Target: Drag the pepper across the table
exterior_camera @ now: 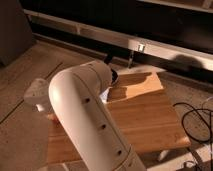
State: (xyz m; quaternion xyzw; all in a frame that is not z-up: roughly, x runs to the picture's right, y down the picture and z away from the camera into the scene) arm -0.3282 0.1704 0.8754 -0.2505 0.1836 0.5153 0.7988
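Reaching over the desk's point(150, 115) left edge, my hand point(39, 95) clamped shut; pepper partly in view there

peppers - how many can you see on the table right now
1. One pepper shows on the table; the white arm covers its left part, so another may be hidden behind it. The gripper sits at the table's left edge.
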